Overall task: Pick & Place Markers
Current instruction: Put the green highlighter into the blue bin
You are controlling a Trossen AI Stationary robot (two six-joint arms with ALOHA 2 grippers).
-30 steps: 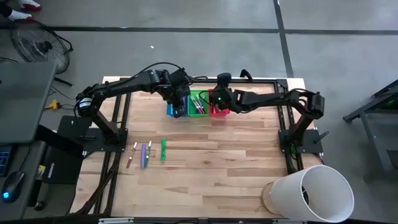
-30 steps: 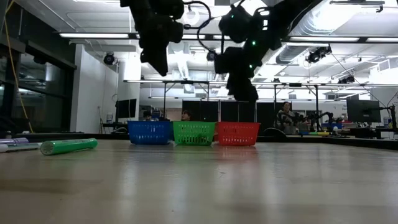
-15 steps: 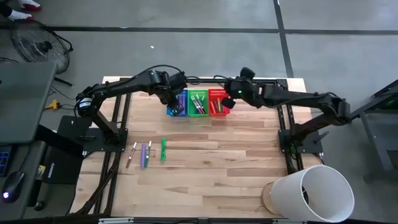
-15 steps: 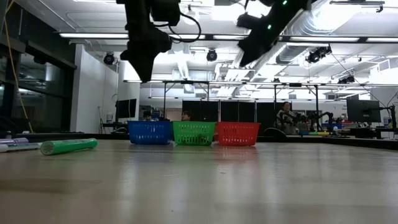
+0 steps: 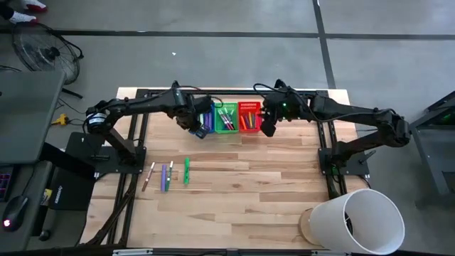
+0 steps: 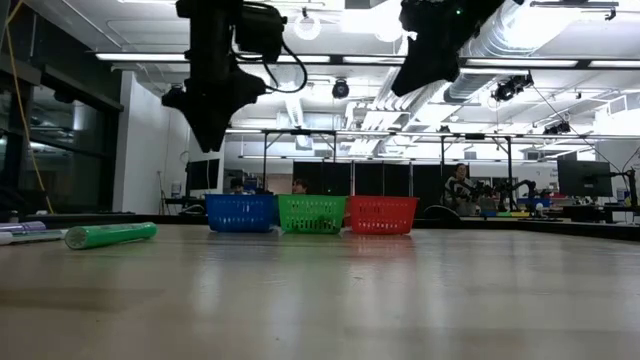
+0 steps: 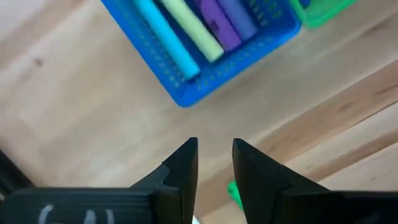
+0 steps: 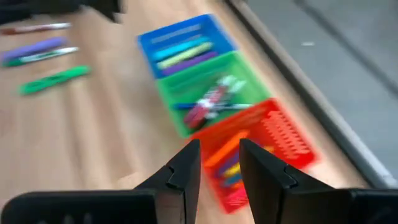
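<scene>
Targeting loose markers near front-left table edge, well apart from baskets. Left gripper beside blue basket, fingers slightly apart, empty: descend along marker, centre, clamp mid-body. Right gripper likewise slightly parted, waiting by red basket.

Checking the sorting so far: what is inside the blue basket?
The blue basket holds markers lying side by side: a cyan marker, a pale green marker and purple markers. The far end lies outside the left wrist view, so more may lie there.
</scene>
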